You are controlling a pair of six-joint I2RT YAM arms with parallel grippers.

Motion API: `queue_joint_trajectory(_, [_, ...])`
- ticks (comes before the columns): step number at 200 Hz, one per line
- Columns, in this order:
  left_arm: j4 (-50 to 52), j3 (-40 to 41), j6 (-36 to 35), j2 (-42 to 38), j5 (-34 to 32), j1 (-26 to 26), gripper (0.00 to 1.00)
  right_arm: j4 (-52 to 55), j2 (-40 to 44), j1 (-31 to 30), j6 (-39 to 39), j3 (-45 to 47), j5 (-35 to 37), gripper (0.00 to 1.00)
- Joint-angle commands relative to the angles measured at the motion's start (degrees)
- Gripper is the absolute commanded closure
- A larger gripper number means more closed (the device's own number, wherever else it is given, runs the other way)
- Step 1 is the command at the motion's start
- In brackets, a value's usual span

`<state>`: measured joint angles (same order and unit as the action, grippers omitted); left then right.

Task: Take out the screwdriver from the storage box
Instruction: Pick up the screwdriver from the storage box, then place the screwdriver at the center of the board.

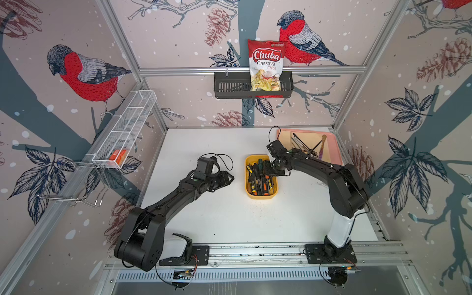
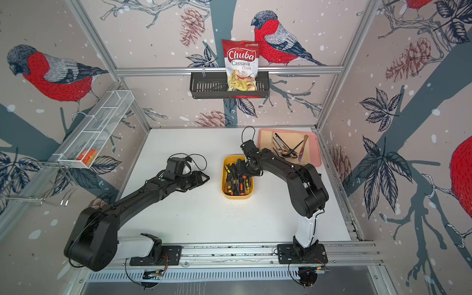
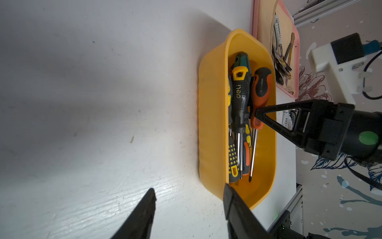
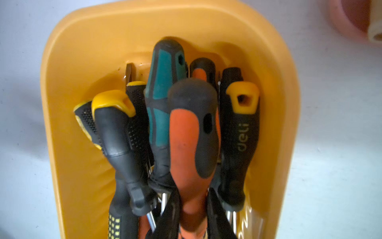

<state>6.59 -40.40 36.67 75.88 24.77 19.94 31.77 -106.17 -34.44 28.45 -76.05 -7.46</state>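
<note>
The yellow storage box (image 1: 261, 196) (image 2: 237, 196) stands mid-table, packed with several screwdrivers. My right gripper (image 1: 265, 171) (image 4: 192, 190) reaches into it from the right. Its two fingers press on either side of the narrow neck of an orange-and-black screwdriver (image 4: 186, 134) (image 3: 261, 87), which lies on top of the pile. In the left wrist view the right gripper's fingertip (image 3: 257, 113) rests on that handle inside the box (image 3: 210, 124). My left gripper (image 1: 229, 178) (image 3: 189, 188) hangs open to the left of the box, holding nothing.
A pink tray (image 1: 337, 150) of cutlery lies at the back right, just behind the right arm. A black slotted basket (image 1: 229, 86) with a chips bag (image 1: 265, 63) hangs on the back wall. A white wire rack (image 1: 127, 127) runs along the left wall.
</note>
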Motion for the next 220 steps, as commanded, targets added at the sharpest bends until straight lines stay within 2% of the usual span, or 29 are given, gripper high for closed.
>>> queue_joint_trajectory(1, [-1.1,0.4,0.1,-0.3,-0.3,0.2,0.45,0.9,1.7,-0.3,-0.1,-0.2,0.3,0.83])
queue_joint_trajectory(90, [-0.9,-1.8,-0.2,1.3,0.9,2.2,0.45,7.1,9.4,2.7,-0.1,-1.4,2.0,0.83])
queue_joint_trajectory(147, [-0.7,-3.8,-0.9,3.6,0.5,4.4,0.45,7.8,15.1,9.3,-1.6,7.2,4.5,0.83])
queue_joint_trajectory(220, [0.1,-5.0,-1.1,5.3,-0.7,6.6,0.45,1.1,10.5,8.7,-3.3,14.4,5.4,0.83])
